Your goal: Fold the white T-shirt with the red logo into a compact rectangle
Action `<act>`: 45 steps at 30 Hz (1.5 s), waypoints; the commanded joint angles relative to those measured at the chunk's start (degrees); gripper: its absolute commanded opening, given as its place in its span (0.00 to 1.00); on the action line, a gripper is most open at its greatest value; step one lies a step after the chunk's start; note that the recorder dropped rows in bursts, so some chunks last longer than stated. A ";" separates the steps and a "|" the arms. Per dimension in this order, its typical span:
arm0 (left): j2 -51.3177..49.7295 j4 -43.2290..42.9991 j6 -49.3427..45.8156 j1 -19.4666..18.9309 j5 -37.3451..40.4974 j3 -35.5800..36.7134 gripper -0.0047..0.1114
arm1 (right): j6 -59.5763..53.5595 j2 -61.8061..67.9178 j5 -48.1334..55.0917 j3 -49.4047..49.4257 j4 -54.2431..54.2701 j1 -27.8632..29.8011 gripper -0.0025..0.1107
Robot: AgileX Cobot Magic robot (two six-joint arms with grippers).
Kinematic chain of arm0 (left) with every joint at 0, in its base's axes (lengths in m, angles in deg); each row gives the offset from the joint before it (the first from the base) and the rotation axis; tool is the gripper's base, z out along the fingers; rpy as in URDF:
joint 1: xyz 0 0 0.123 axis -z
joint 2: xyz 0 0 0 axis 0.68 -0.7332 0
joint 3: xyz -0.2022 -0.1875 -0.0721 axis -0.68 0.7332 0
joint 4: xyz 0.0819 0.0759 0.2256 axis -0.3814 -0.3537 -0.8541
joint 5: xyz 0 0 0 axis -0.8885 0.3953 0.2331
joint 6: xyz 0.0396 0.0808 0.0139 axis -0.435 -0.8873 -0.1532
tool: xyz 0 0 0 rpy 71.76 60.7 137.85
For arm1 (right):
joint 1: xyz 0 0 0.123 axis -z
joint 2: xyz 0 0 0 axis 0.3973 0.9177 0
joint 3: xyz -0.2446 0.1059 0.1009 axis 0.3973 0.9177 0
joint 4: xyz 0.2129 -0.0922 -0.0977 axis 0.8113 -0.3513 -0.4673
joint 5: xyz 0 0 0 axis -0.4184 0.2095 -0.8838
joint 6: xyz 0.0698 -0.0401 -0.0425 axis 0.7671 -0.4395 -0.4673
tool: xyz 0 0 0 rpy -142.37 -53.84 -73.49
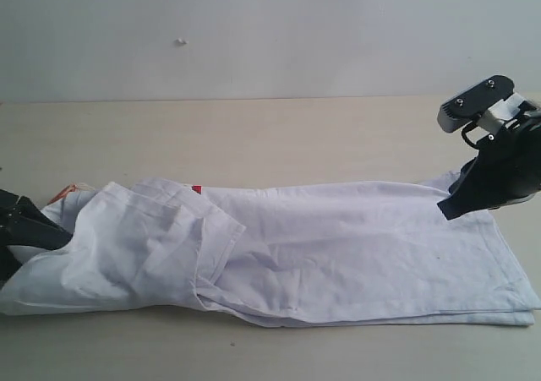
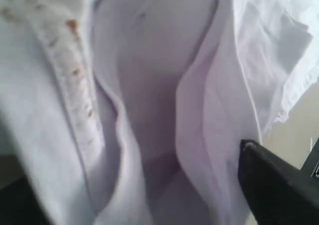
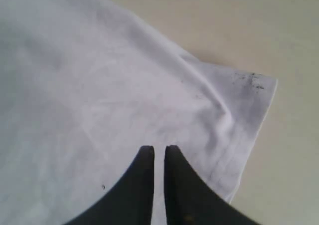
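Observation:
The white T-shirt lies folded into a long band across the table, wrinkled, with a layer doubled over at its left end. Only a small red bit of the red logo peeks out at the far edge; an orange tag shows at the left end. My left gripper sits in the shirt's left end. In the left wrist view its fingers stand wide apart with bunched cloth between them. My right gripper hovers over the shirt's right end, shut and empty, above a hem corner.
The tan table stretches behind the shirt to a pale wall. A narrow strip of table lies in front. The shirt's right hem ends near the view's right edge.

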State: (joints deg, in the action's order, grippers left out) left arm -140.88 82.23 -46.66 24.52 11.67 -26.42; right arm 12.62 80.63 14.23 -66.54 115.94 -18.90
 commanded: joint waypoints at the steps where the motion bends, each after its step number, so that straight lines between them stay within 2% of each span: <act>1: -0.29 0.03 -1.03 2.64 0.45 -0.49 0.74 | -0.53 -0.43 -0.05 -0.32 0.33 0.16 0.10; 4: -0.06 0.15 -1.61 2.80 -0.42 -0.49 0.74 | -0.51 -0.43 0.19 -0.32 0.43 0.16 0.10; 8: 0.05 0.15 -1.61 -0.44 -0.63 -1.21 0.74 | -0.51 -0.43 0.30 -0.32 0.43 0.16 0.10; 11: 0.05 2.95 -2.19 -3.04 2.26 -1.30 0.73 | -0.51 -0.43 0.30 -0.32 0.43 0.16 0.10; 13: -0.09 5.93 -6.10 -4.46 5.93 -1.30 0.73 | -0.51 -0.43 0.18 -0.32 0.43 0.16 0.10; 16: -0.09 8.47 -7.47 -4.30 5.93 -1.30 0.73 | -0.51 -0.43 -0.05 -0.32 0.43 0.16 0.10; 23: 0.03 6.67 -7.47 -1.64 5.93 -1.34 0.73 | -0.51 -0.43 0.07 -0.32 0.43 0.16 0.10; 24: 0.25 6.67 -7.47 -1.88 5.93 -1.45 0.72 | -0.51 -0.43 0.07 -0.32 0.43 0.16 0.10; 27: 2.31 2.94 -7.47 -4.54 1.71 -2.34 0.60 | -0.51 -0.43 0.19 -0.32 0.43 0.16 0.10; 29: 3.25 2.49 -7.25 -6.73 1.04 -2.34 0.58 | -0.51 -0.43 0.19 -0.32 0.43 0.16 0.10; 30: 3.38 2.60 -6.68 -7.90 1.07 -2.34 0.58 | -0.51 -0.43 0.19 -0.32 0.43 0.16 0.10; 33: 3.38 3.19 -5.72 -11.69 0.11 -1.95 0.70 | -0.51 -0.43 0.19 -0.32 0.43 0.16 0.10; 36: 2.98 2.37 -5.72 -11.83 -2.87 -0.81 0.80 | -0.51 -0.43 0.28 -0.32 0.57 0.16 0.10; 45: 0.30 1.80 -4.43 -10.36 -3.37 -0.81 0.82 | -0.51 -0.43 0.26 -0.32 0.68 0.16 0.10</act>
State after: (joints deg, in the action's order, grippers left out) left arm -139.99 84.05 -51.56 13.07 8.59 -27.46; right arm 12.52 80.63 14.35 -66.54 116.15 -18.90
